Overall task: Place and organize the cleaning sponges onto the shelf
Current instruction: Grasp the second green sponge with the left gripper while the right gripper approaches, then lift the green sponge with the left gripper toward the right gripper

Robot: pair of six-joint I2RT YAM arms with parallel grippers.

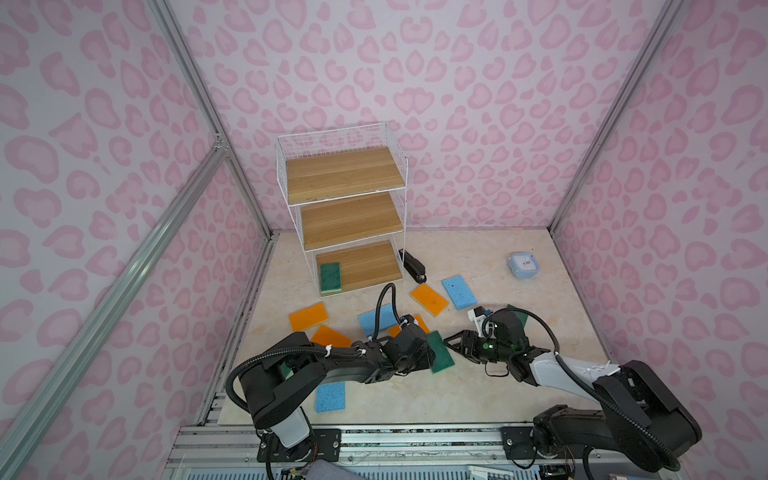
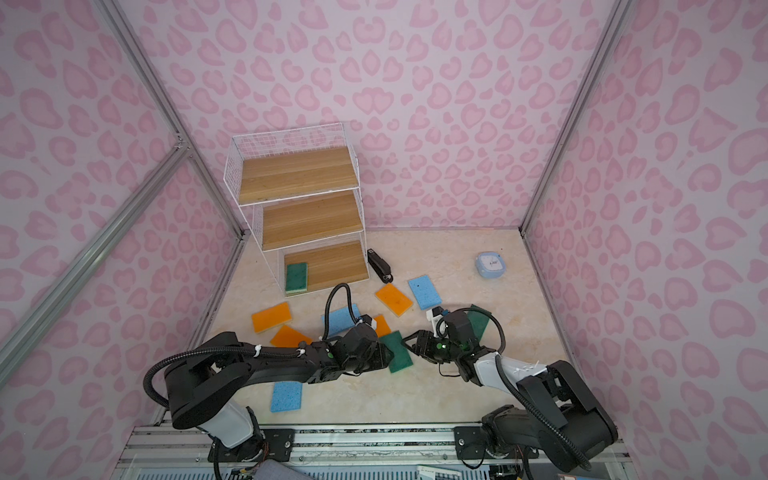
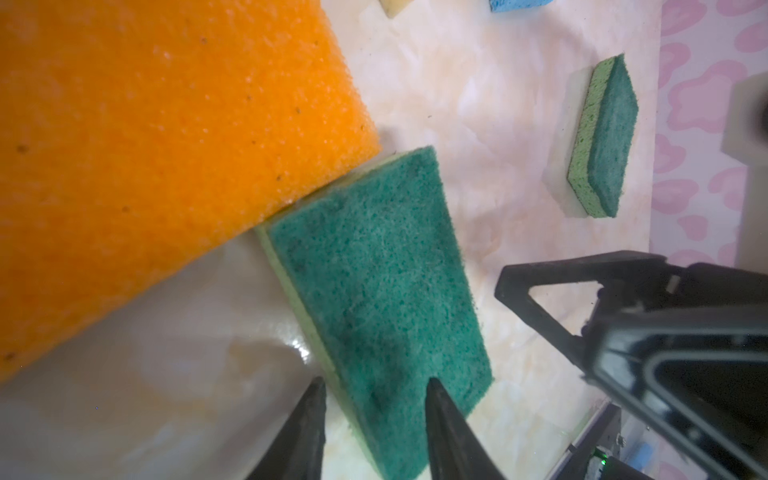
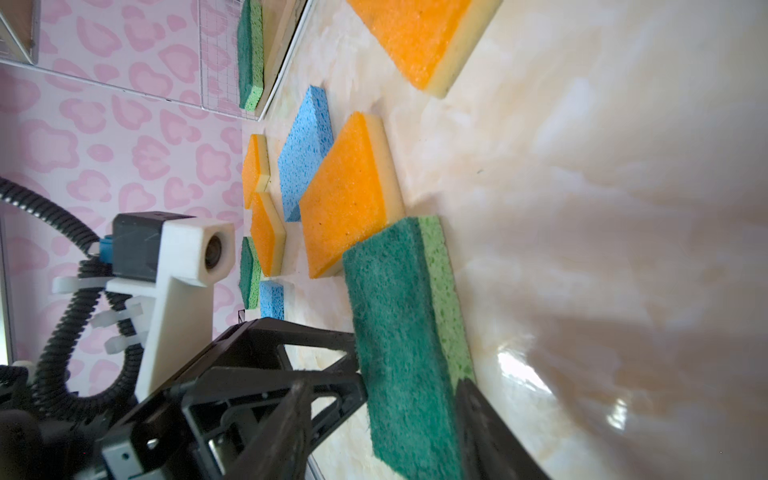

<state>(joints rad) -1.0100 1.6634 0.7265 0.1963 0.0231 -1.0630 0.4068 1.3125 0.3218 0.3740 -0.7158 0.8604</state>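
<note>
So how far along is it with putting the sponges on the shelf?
Barely started. Done: only a shelved green sponge on the bottom board of the shelf. In hand: the left gripper and right gripper flank a second green sponge; grip unclear. Left: orange sponges, blue sponges and other green sponges, scattered on the table.

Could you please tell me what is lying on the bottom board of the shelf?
On the shelf, a dark green sponge lies at the bottom board's front left; the board's rear is covered by the middle tier.
</note>
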